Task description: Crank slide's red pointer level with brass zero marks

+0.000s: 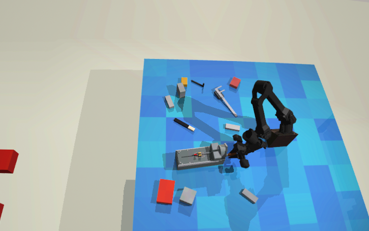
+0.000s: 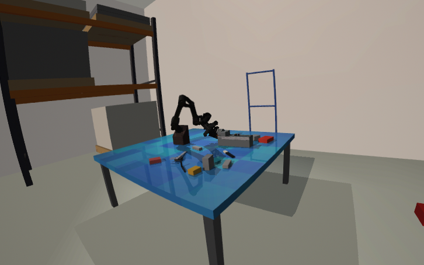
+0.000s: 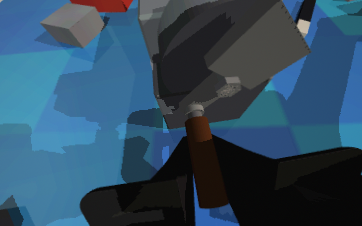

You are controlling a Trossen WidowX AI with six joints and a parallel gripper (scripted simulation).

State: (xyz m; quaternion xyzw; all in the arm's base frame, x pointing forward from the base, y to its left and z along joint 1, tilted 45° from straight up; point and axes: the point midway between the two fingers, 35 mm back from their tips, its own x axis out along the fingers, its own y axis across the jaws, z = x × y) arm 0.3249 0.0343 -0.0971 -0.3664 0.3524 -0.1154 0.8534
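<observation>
The pincer (image 3: 201, 200) is closed on the crank's brown handle (image 3: 206, 165), which stands out between its dark fingers in the wrist view. The grip sits low on the handle, leaving the pale crank arm (image 3: 216, 97) free to swing in front of the grey housing (image 3: 221, 55); judging by that, the arm is placed end-on to the machine so that the wrist can follow the handle's circle.

The machine (image 1: 197, 157) lies on the blue bench (image 1: 309, 177), just beside the arm's brown base (image 1: 283, 139), its crank end facing the pincer. On its flat bed the red pointer (image 1: 195, 154) sits touching or nearly touching the brass zero marks (image 1: 200, 153). Whether it is exactly level cannot be told: from above these parts are tiny, and the wrist view is filled by the housing, which hides the slide entirely. The exterior view is too distant to help. The fingers' lower ends are cut off at the frame's bottom edge.
</observation>
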